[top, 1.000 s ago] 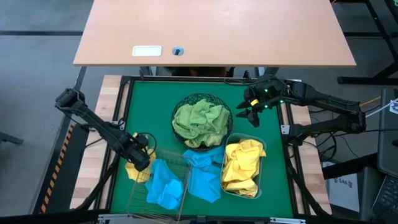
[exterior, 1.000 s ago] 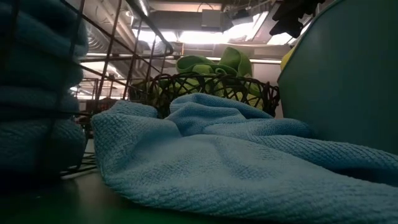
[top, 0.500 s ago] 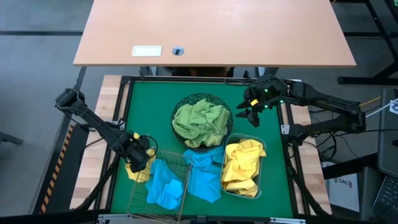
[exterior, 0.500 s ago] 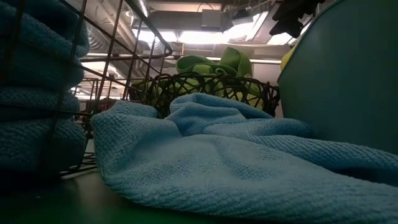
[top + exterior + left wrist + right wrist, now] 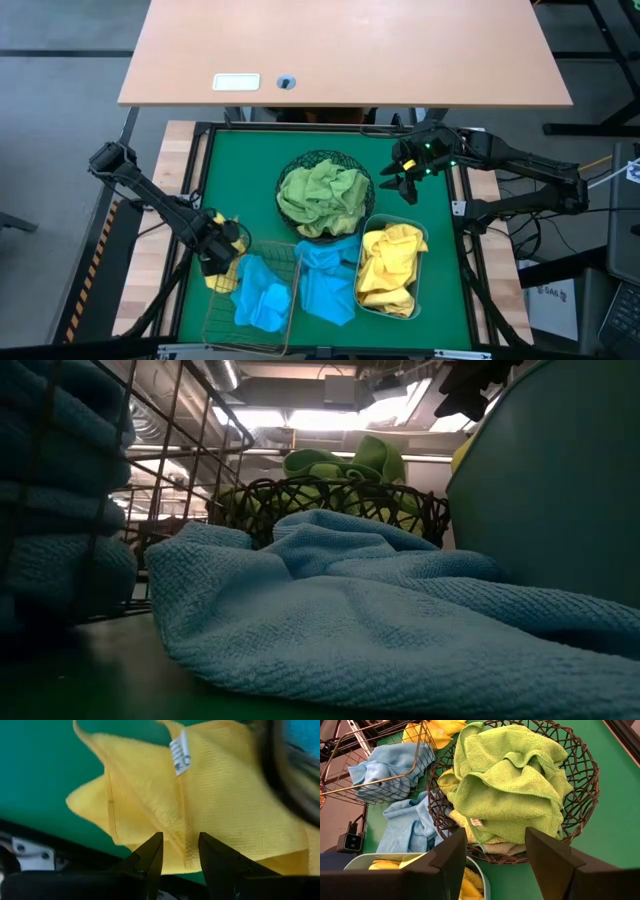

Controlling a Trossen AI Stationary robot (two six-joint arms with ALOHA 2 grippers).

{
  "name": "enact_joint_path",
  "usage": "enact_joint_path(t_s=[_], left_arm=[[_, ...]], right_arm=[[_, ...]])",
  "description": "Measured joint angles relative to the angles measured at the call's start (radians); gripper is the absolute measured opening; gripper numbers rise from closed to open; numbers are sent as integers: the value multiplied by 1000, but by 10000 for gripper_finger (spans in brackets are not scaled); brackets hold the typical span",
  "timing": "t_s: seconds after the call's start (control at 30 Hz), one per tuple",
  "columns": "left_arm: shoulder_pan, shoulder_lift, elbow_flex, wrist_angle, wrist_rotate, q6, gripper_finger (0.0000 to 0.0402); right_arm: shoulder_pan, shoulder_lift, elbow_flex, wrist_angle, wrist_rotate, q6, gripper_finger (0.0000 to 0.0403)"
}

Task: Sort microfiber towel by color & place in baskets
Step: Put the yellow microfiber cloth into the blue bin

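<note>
The left end effector [image 5: 213, 255] sits low at the left edge of the green table [image 5: 232, 172], just outside the left wall of the rectangular copper-coloured wire basket [image 5: 222, 322]. In the left wrist view its two dark fingers [image 5: 150, 854] stand a narrow gap apart with a fold of the bright yellow microfiber towel [image 5: 210, 795] lying right at the tips; whether they actually pinch the cloth cannot be told. That yellow towel, with a small white label [image 5: 180, 751] on it, is spread on the table touching the wire basket's side.

Inside the wire basket lies a crumpled sky blue microfiber towel [image 5: 262, 295]. A second sky blue towel [image 5: 328, 275] rests on the table between the wire basket and the translucent bluish plastic tub with rounded corners [image 5: 424, 240], which stands near the table's right edge and holds a heap of yellow towels [image 5: 388, 265]. The round black wire-mesh bowl [image 5: 308, 160] at the table's middle is filled with light green towels [image 5: 322, 195].

The right end effector [image 5: 402, 182] hangs above the table toward the far right corner, beside the mesh bowl, its fingers [image 5: 445, 860] spread apart and holding nothing.
</note>
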Motion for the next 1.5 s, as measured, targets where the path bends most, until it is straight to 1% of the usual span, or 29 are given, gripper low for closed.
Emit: enact_joint_path(t_s=[0.17,0.37,0.53,0.73,0.83,0.97,1.13,1.3,1.37,1.5], left_arm=[[-1,0,8,-1,0,69,119],[-11,-26,31,-6,59,179,119],[-11,-47,37,-5,68,187,119],[-11,-46,37,-62,147,188,119],[-11,-46,37,-63,146,149,119],[-11,-46,38,-63,109,103,119],[-11,-46,37,-62,100,103,119],[-11,-46,38,-69,69,104,119],[-11,-46,36,-81,63,125,119],[-11,-47,7,-71,36,137,119]], right_arm=[[0,0,0,0,0,0,202],[0,0,0,0,0,0,202],[0,0,0,0,0,0,202],[0,0,0,-10,0,0,202],[0,0,0,-18,0,0,202],[0,0,0,-19,0,0,202],[0,0,0,-20,0,0,202],[0,0,0,-20,0,0,202],[0,0,0,-20,0,0,202],[0,0,0,-22,0,0,202]])
